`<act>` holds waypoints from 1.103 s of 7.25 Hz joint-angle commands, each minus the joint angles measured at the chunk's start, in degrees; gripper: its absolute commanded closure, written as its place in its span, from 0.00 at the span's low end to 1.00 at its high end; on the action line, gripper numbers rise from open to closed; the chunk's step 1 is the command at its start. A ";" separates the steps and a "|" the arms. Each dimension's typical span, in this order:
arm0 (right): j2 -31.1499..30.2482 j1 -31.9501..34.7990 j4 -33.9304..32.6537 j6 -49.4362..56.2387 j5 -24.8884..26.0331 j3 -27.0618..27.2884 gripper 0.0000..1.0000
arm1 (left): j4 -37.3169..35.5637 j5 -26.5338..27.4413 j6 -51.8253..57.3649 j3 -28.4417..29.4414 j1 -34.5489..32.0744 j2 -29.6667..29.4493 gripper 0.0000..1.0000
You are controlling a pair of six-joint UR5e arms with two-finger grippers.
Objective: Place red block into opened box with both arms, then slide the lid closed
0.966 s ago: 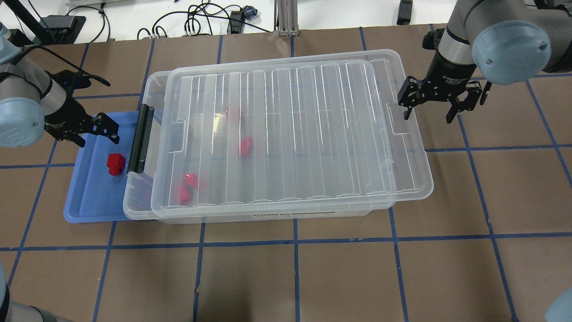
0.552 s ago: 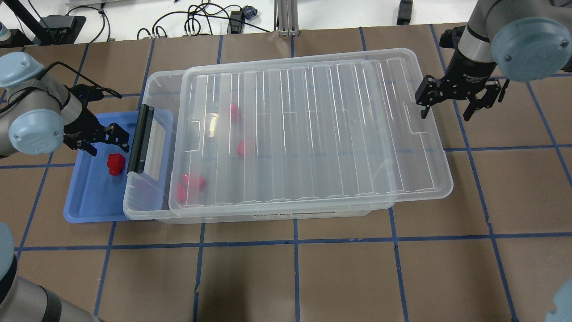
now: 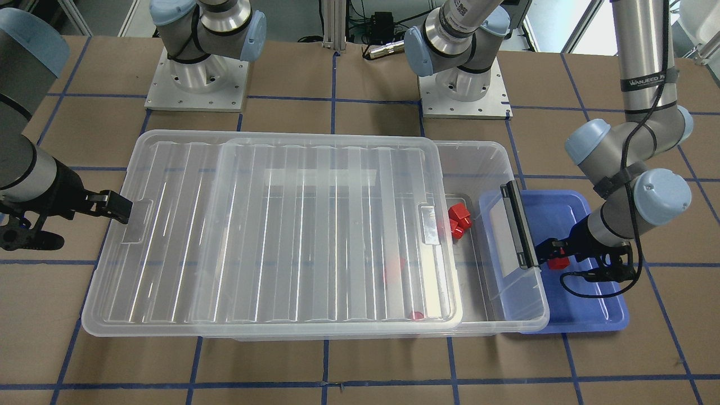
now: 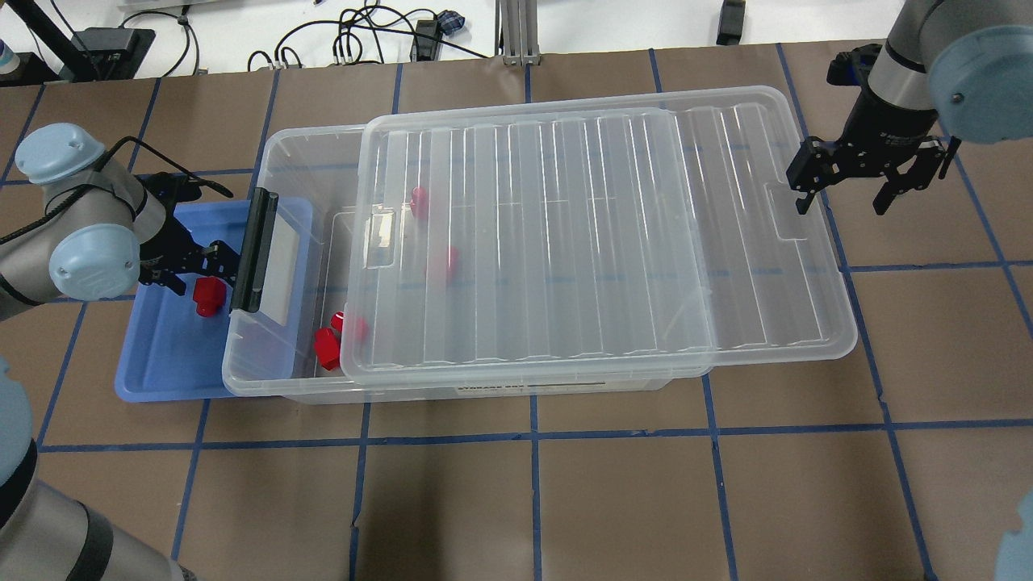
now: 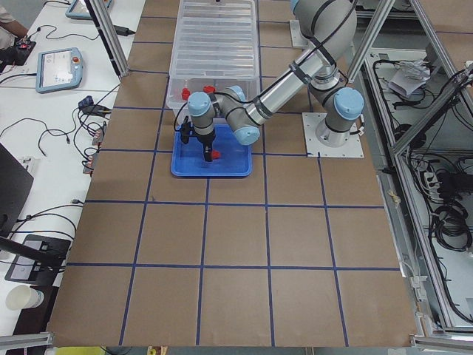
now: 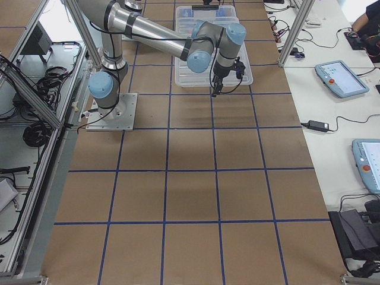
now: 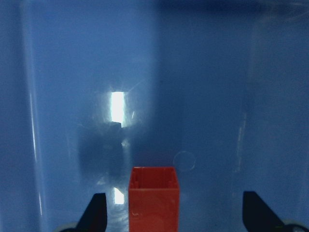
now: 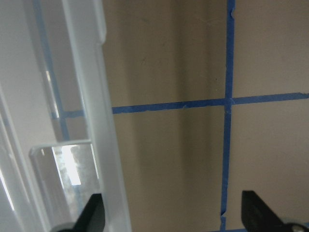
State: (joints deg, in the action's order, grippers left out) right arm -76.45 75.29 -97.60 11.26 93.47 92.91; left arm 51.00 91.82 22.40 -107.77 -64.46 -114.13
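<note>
Overhead, front views oppose; both share box (image 4: 403, 393); wrist cameras close.

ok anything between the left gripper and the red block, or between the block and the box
Nothing between the left gripper and the red block: it sits between the open fingers. Towards the box, the end wall with its black bar stands between; the lid leaves that end uncovered.

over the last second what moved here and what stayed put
The lid slid toward the robot's right, uncovering more of the box at its left end. The right gripper, open with one finger at the lid's end tab, travelled with it. The left gripper dropped over the red block in the blue tray, open and not yet gripping. The box, blue tray, red block and blocks inside the box stayed put.
</note>
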 commanded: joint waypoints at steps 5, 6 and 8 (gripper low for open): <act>0.07 -6.03 -1.37 11.32 3.46 -0.01 0.00 | 0.41 2.14 0.71 -1.40 -0.75 2.67 0.93; 0.07 -6.03 -2.15 11.77 3.56 -0.01 0.00 | 4.16 2.14 0.71 -0.78 -0.93 4.51 0.95; 0.07 -6.03 -2.25 11.86 3.56 -0.01 0.00 | 15.91 1.87 0.80 5.86 -2.15 8.47 0.95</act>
State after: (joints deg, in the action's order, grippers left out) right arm -76.38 69.30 -99.67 22.90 96.95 92.90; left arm 59.69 93.79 23.17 -106.07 -65.71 -108.03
